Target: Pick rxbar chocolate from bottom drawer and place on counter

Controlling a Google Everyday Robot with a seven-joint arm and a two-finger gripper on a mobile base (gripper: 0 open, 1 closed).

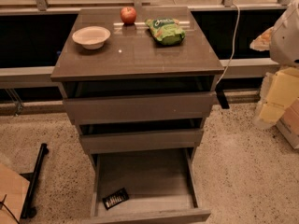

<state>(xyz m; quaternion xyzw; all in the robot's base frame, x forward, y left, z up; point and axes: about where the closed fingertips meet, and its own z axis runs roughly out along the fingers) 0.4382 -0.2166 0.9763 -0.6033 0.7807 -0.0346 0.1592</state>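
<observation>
counter (135, 55) is biggest: glossy top slab of the cabinet, w/ a green chip bag (164, 30) at the back right, a pale bowl (91, 36) at left & a red apple (128, 15) at the rear between them. bottom drawer (149, 176) is pulled well out, pale inside. rxbar chocolate (115, 198) lies flat on the drawer floor in the front-left corner, angled, near the left & front walls. prob v. light, thin, slightly bendy, w/ a slick wrapper, so likely to skid if nudged; not fragile. best hold prob across its short width at mid-length, from straight above, minding the walls. right gripper in view at the right edge, wide open; a white bulk shows above its fingers, the wrist.
</observation>
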